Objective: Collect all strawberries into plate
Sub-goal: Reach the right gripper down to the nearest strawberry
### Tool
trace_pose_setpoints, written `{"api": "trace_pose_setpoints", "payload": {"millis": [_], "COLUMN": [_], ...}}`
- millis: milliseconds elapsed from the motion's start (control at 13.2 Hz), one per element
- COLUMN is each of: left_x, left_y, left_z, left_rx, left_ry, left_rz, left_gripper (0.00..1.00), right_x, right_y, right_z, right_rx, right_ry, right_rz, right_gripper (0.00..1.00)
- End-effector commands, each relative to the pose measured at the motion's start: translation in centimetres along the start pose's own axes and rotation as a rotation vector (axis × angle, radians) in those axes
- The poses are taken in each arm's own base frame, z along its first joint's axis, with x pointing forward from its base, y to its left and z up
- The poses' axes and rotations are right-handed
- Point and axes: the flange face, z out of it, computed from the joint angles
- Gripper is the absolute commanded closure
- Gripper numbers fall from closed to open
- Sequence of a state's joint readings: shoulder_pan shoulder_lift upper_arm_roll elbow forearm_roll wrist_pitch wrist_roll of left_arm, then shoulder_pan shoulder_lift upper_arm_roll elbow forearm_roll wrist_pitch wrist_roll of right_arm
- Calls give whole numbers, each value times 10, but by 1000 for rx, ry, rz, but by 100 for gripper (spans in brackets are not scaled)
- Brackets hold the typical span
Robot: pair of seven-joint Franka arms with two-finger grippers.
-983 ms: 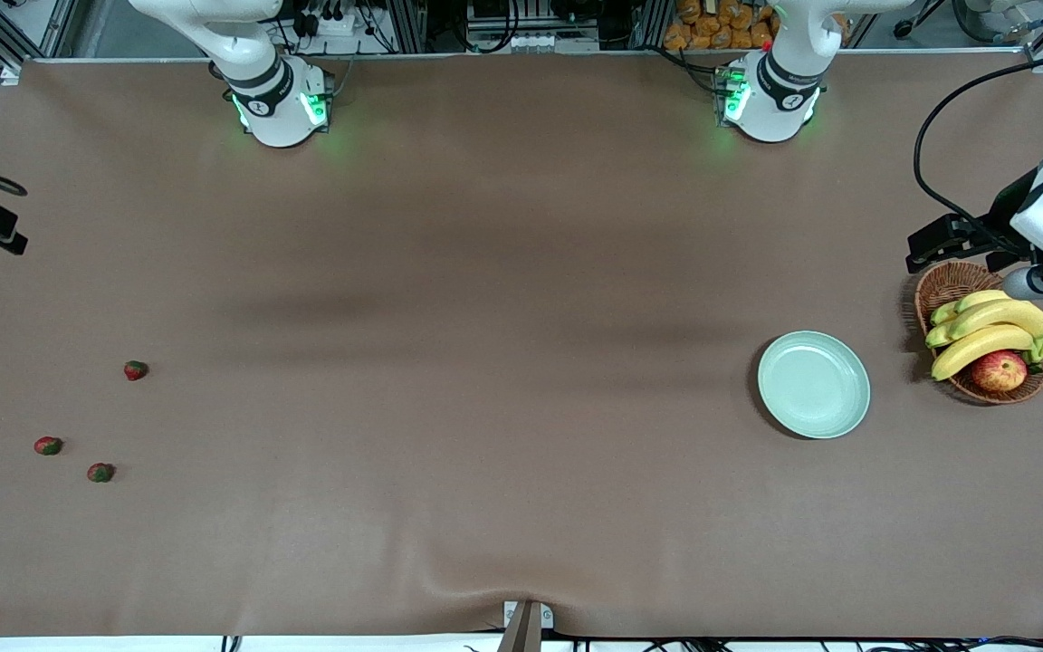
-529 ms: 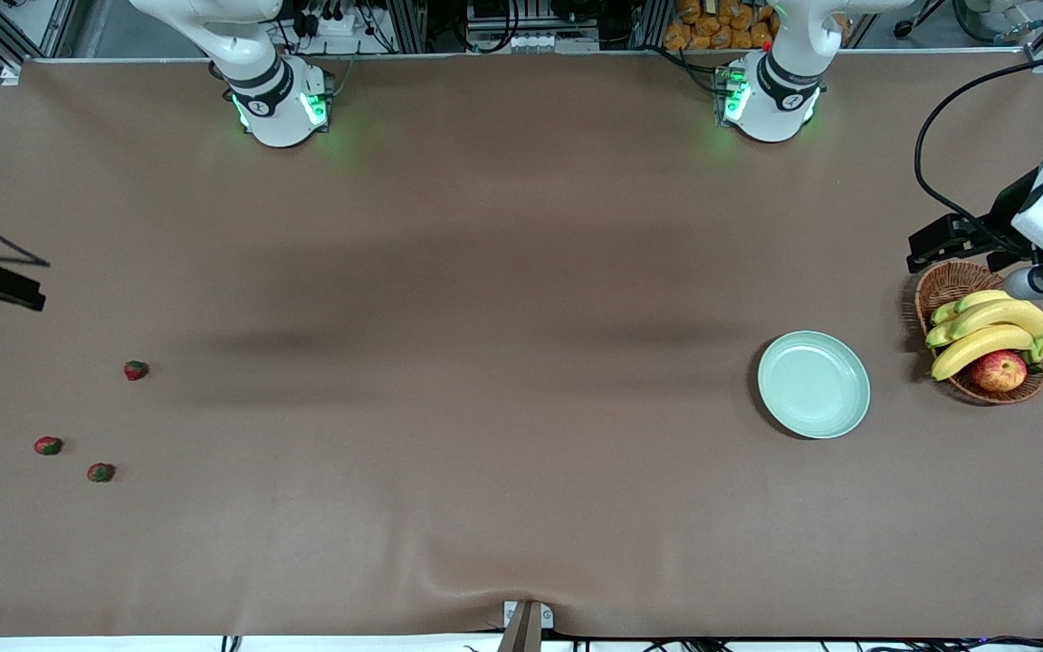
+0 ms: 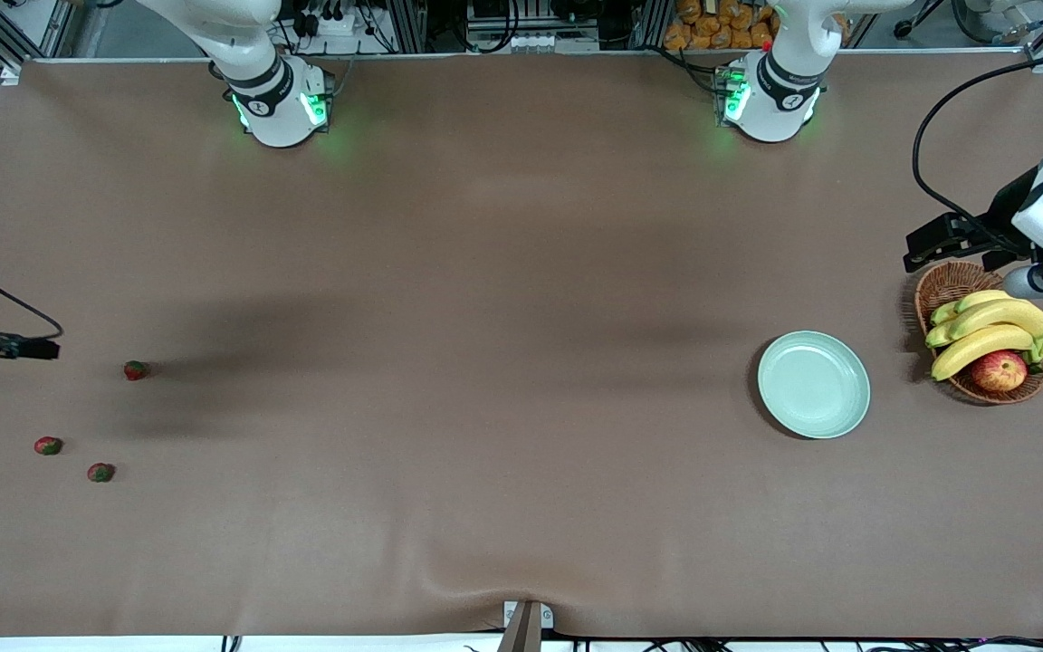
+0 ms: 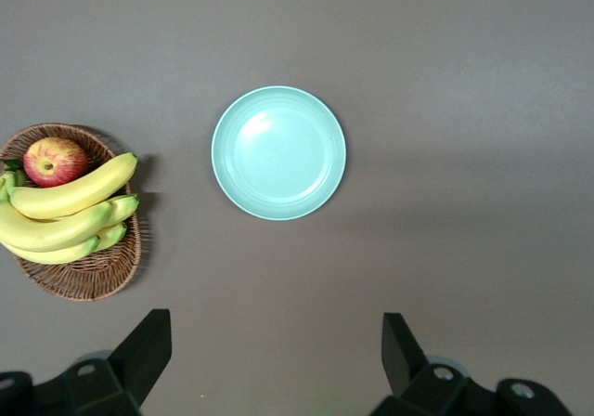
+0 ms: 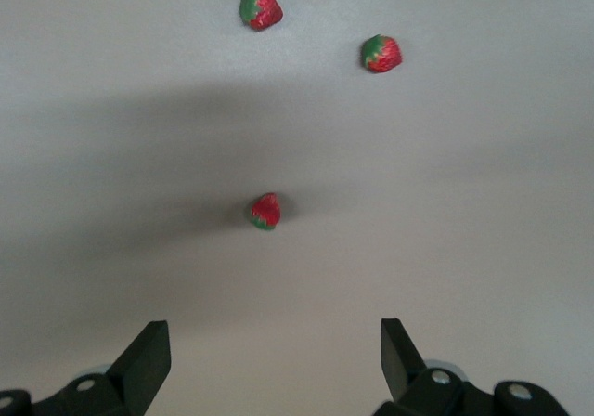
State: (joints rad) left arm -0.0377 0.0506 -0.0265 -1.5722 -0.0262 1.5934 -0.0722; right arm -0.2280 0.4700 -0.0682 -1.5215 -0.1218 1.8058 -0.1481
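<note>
Fingers on both my grippers are spread and empty: right gripper [image 5: 269,365] hangs over the right arm's end above three strawberries [image 5: 265,210], nearest them, while left gripper [image 4: 277,365] waits near the plate [image 4: 278,152]

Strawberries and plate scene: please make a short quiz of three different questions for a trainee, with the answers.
1. True or false: one of the strawberries already lies in the plate.
2. How many strawberries lie on the table?
3. What lies in the basket with the bananas? A) apple B) strawberry C) nothing

Key:
1. False: all of them lie at the right arm's end of the table, and the plate holds nothing.
2. Three: that one, and two nearer to the front camera.
3. A: a red-yellow apple.
</note>
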Motion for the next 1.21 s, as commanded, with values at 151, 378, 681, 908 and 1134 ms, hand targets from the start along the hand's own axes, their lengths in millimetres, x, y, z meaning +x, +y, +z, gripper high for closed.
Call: {"api": "trace_pose_setpoints", "payload": {"millis": [151, 378, 681, 908, 1134], "left_x": [-7, -7, -6, -4, -5], "left_y": [-2, -2, -1, -6, -17], "left_z": [1, 3, 5, 6, 1], "left_rx": [-26, -26, -40, -42, -43], "left_ry": [-10, -17, -19, -17, -9], "left_rz": [-5, -5, -10, -20, -38], "left_gripper": [0, 0, 0, 0, 0], "right_x": [-3, -8, -2, -1, -1], "right_y": [-3, 5, 3, -4, -7], "right_z": [94, 158, 193, 195, 200], "right_rx": [8, 23, 102, 119, 120], "right_ry": [33, 56, 57, 54, 45], "right_rz": [-5, 11, 68, 73, 68], "right_gripper": [0, 0, 0, 0, 0]}}
